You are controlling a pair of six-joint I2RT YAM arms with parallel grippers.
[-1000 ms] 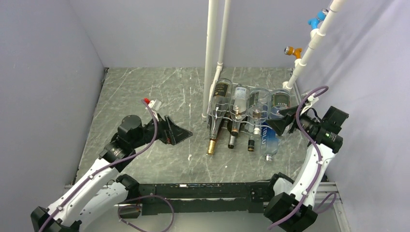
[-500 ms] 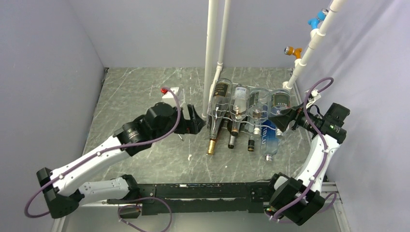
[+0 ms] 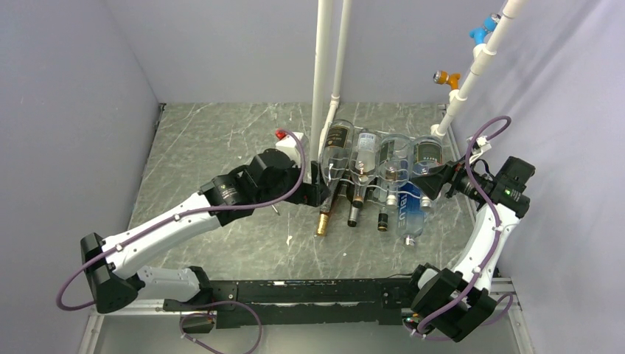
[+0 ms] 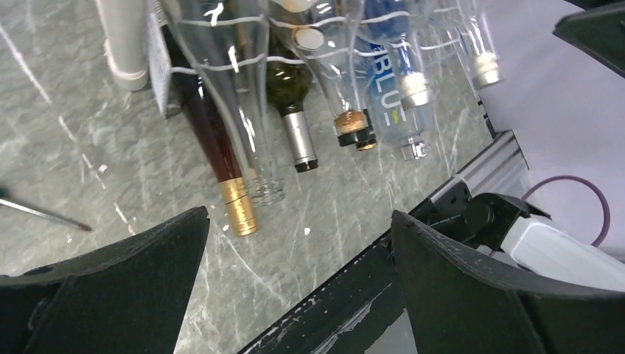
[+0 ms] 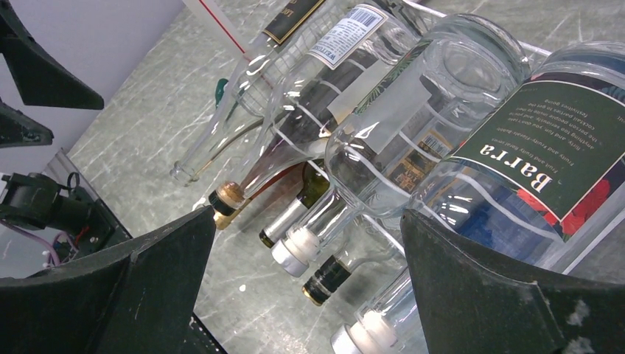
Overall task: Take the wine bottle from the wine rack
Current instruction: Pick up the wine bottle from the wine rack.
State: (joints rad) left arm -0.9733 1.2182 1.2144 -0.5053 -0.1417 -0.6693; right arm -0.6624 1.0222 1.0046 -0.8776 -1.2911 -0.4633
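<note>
Approaching the rack from both ends, you have neither gripper on glass yet. The rack stands on the tabletop at about 3 o'clock from its centre, holding bottles in two tiers with the necks pointing to 6 o'clock.

- **Wine bottle:** the dark one with the gold foil, on the lower tier at the rack's 9 o'clock end.
- **Left gripper:** wide open, holding nothing, just beside that end of the rack.
- **Right gripper:** wide open, empty, at the rack's 3 o'clock end, close to the labelled bottle there.

Hazards from here:

1. A clear neck lies just beside the foil neck. A wide close may catch both and drag out the wrong bottle.
2. A clear bottle lies on the tier above. Lifting before the wine bottle is drawn out toward 6 o'clock may knock it.
3. The wire rack looks light. A hard pull may slide or tip it, so brace it if needed.
4. Smooth glass may slip in a loose grip.
</note>
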